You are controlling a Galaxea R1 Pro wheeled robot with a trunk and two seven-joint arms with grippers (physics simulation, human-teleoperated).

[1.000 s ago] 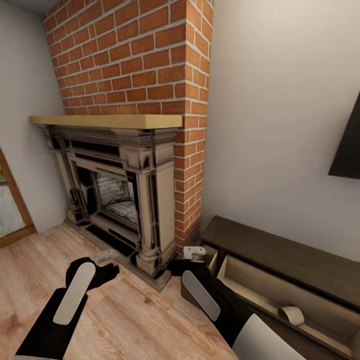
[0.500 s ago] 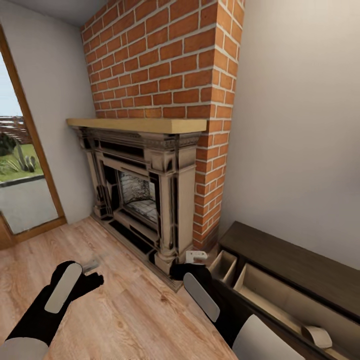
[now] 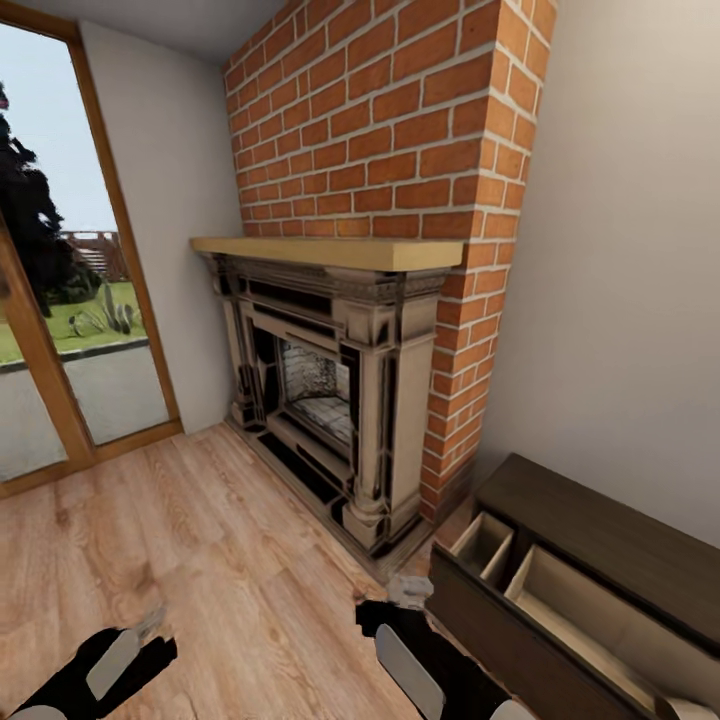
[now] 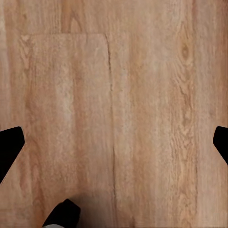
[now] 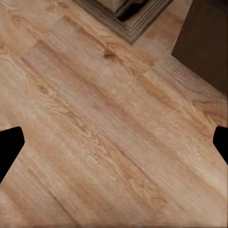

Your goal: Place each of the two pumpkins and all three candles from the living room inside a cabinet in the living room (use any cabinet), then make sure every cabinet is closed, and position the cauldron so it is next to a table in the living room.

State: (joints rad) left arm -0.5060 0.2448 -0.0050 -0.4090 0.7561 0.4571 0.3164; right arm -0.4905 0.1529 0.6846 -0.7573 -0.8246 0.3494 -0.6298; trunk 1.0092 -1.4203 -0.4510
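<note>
Running along the wall at the lower right of the head view, the cabinet (image 3: 590,570) is a long, low, dark brown unit whose long axis follows the wall away from the fireplace (image 3: 340,390). Its fronts stand pulled out toward the room, showing pale beige insides. Just beside its near end rises the brick chimney (image 3: 400,130) with a wooden mantel (image 3: 330,252) over the hearth, and beyond that a tall glass door (image 3: 60,300) looks onto a garden. Bare wooden floor (image 3: 230,560) lies in front of it all. The left gripper (image 4: 114,142) hangs over plain floorboards with its fingers spread wide and nothing between them; the right gripper (image 5: 114,142) is likewise spread and empty, above the floor near the cabinet's dark corner.
</note>
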